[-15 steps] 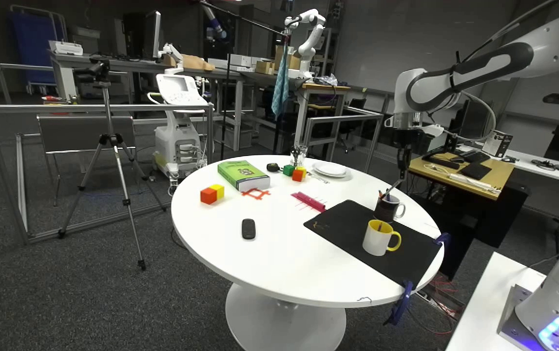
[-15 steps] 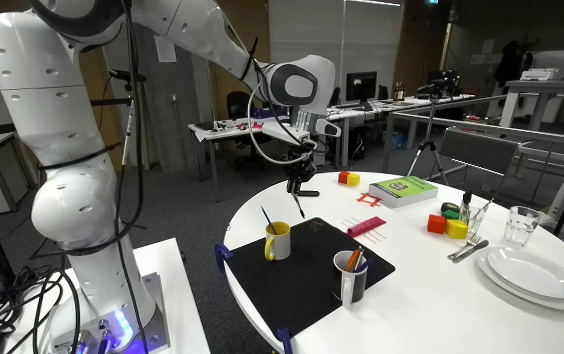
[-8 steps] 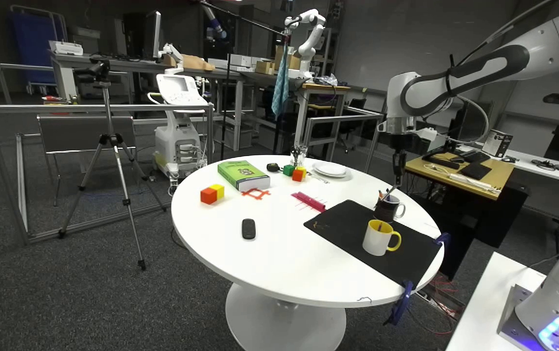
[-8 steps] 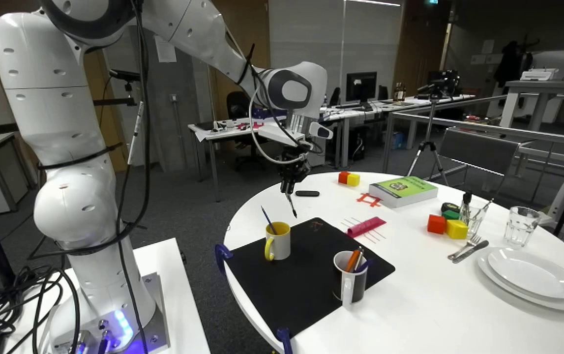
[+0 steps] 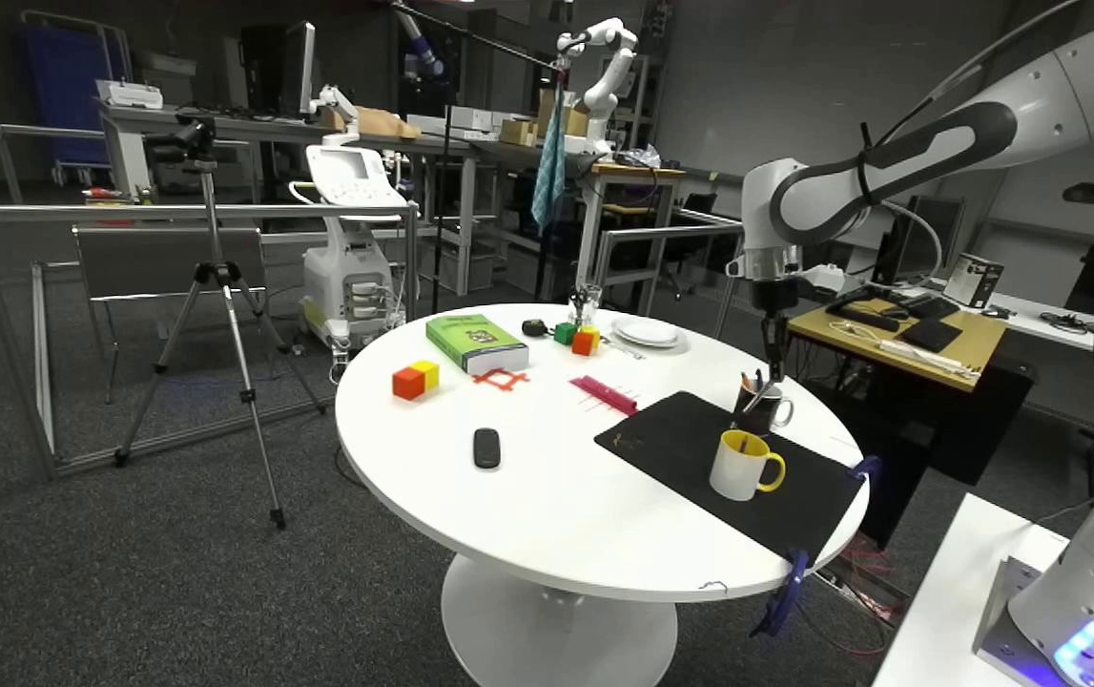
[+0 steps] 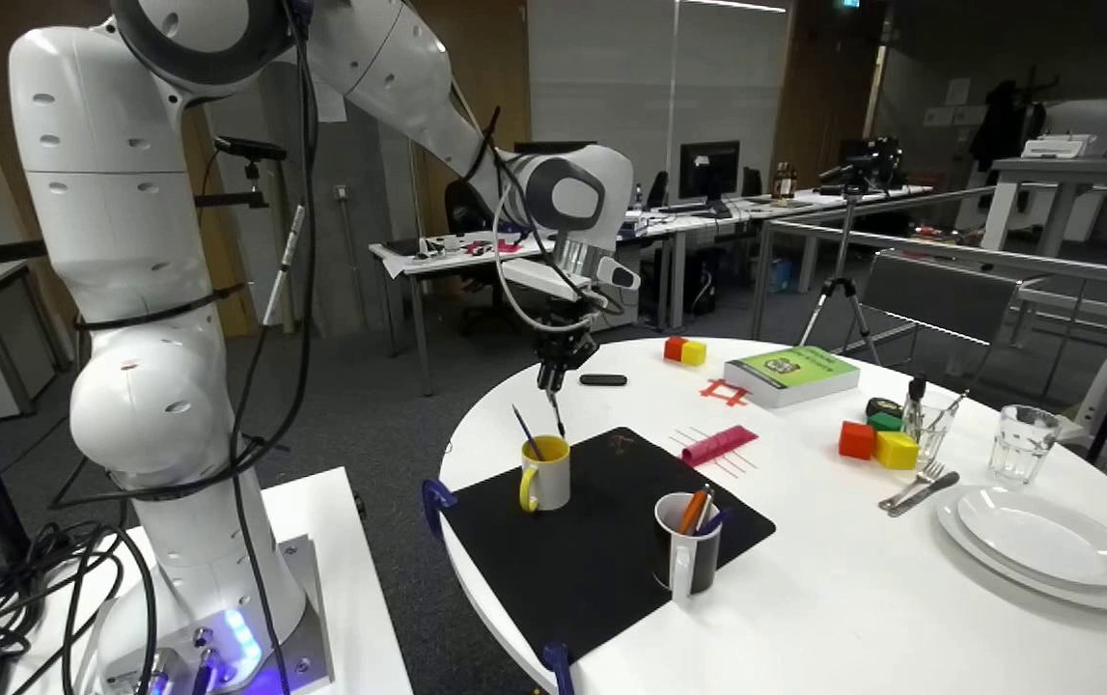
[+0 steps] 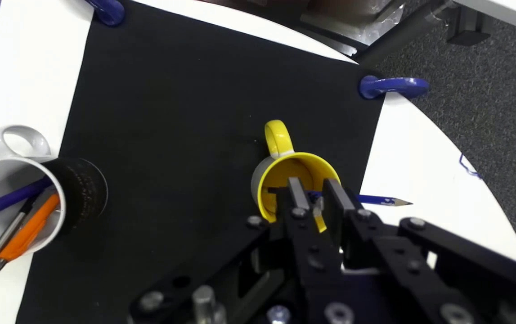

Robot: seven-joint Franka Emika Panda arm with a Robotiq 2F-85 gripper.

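Observation:
My gripper (image 7: 314, 189) (image 6: 551, 386) is shut on a slim pen-like stick (image 6: 557, 415) (image 5: 757, 397) with a silvery shaft and dark tip. The stick slants downward. Its tip appears just above the rim of a white mug (image 6: 553, 486) (image 5: 733, 469) with yellow inside and handle; whether it dips inside cannot be told. A blue pencil (image 7: 380, 200) leans in that mug, partly hidden by the fingers (image 7: 339, 194) in the wrist view. To the left there stands a dark mug (image 7: 79, 193) (image 6: 704, 563) with a white handle, holding several pens (image 7: 28, 234).
Both mugs stand on a black mat (image 6: 601, 569) fixed at the round table's edge by blue clamps (image 7: 392, 86). Farther off lie a pink roll (image 6: 719, 444), a black handheld device (image 5: 486, 448), a green book (image 5: 475, 342), coloured blocks (image 5: 408, 384) and white plates (image 6: 1045, 536).
The arm has come down and across, carrying the stick from beside the yellow-handled mug to its rim. The grip has stayed the same, and both mugs are unmoved.

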